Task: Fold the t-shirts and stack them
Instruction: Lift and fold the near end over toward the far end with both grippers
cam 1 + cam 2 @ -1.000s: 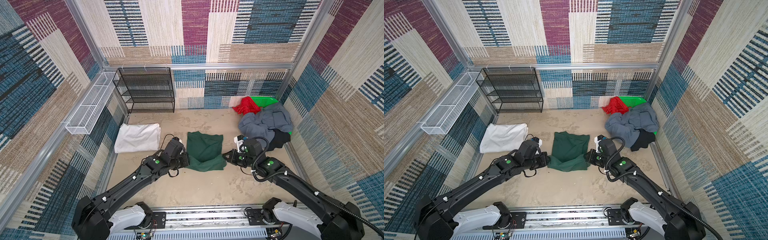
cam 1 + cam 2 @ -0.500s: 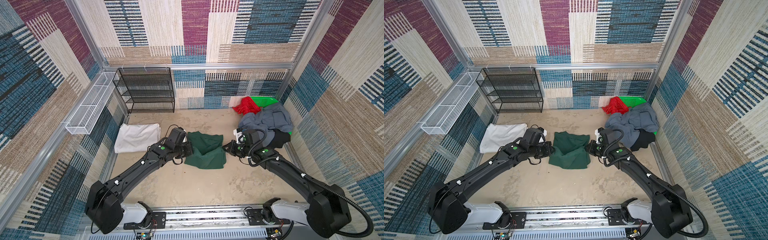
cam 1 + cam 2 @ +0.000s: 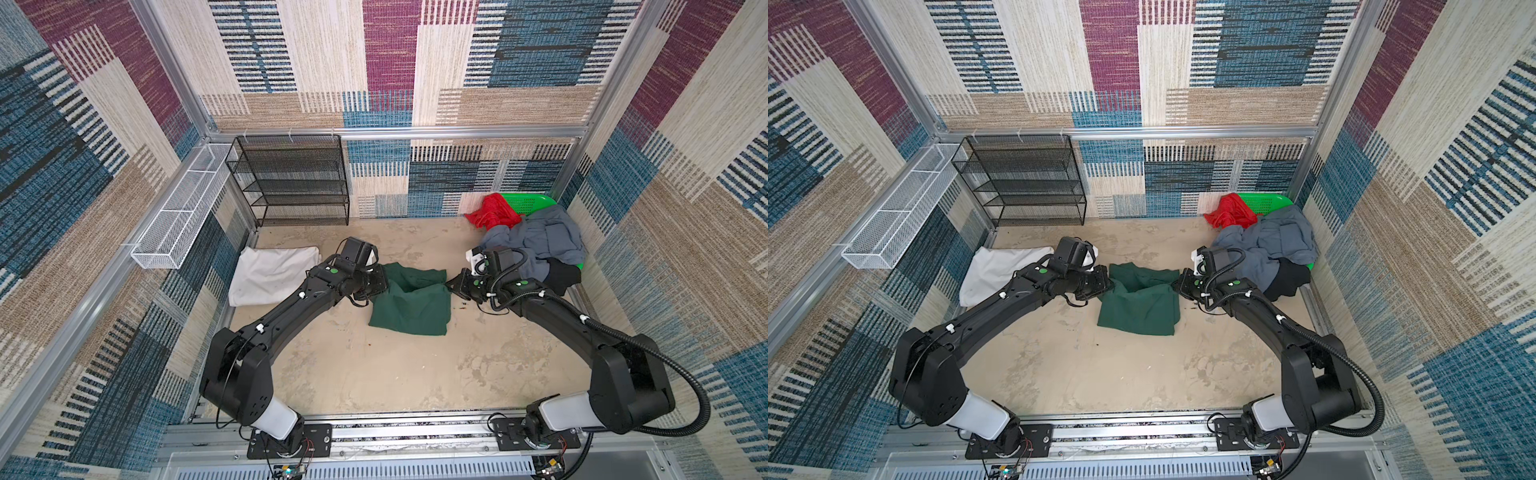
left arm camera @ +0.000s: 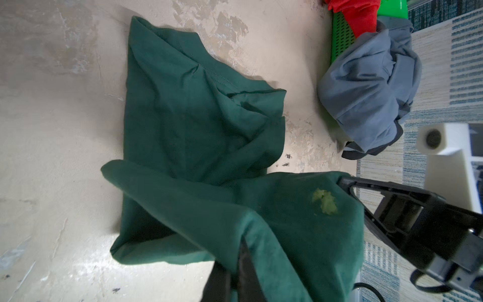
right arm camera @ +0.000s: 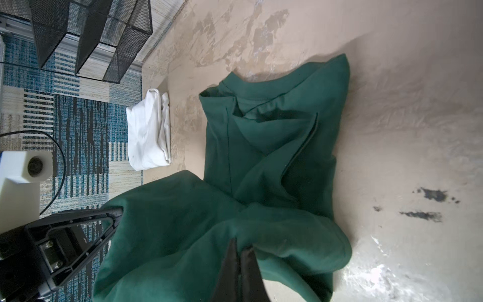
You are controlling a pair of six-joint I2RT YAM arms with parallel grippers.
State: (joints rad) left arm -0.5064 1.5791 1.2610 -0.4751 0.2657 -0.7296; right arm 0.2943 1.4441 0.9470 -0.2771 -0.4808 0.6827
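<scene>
A dark green t-shirt (image 3: 409, 303) lies partly folded in the middle of the beige tabletop (image 3: 374, 374). The left gripper (image 3: 384, 279) holds the shirt's left side, jaws clamped together on a raised fold of cloth. The right gripper (image 3: 451, 286) holds the right side the same way, jaws pinched tight on the fabric. A folded white t-shirt (image 3: 270, 278) lies flat near the left wall. At the back right, a grey-blue t-shirt (image 3: 540, 239), a red t-shirt (image 3: 492, 214) and a black t-shirt (image 3: 561, 276) sit heaped on a bright green plastic basket (image 3: 530, 203).

left tool (image 3: 386, 280) | right tool (image 3: 449, 286) | carried dark green t-shirt (image 3: 409, 309) edge rearward
</scene>
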